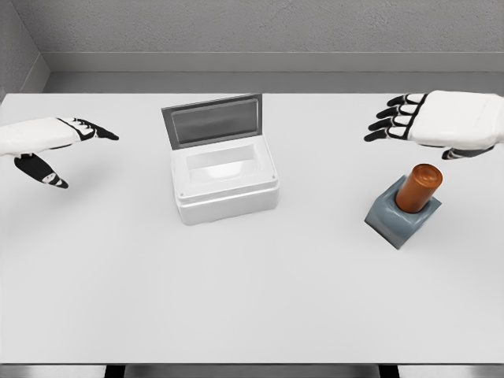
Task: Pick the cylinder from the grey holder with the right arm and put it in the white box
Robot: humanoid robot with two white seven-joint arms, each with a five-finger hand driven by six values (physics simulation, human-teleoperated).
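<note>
My right hand (409,118) hangs spread and empty, just behind the cylinder (419,187), which stands tilted in the holder (398,218). I'd lower the palm, wrap the exposed upper half, then lift along its tilt before heading to the box (224,177). Left hand (55,142) rests spread at the table's left.

No text, label, brand, number or sign can be read anywhere in the head view. The white rectangular plastic box (227,183) with its raised grey lid, the orange-brown cylinder (418,188) standing in the square grey holder (401,216) just below the right hand's fingers (391,119), and the plain white table (252,299) all show bare, unmarked surfaces.
</note>
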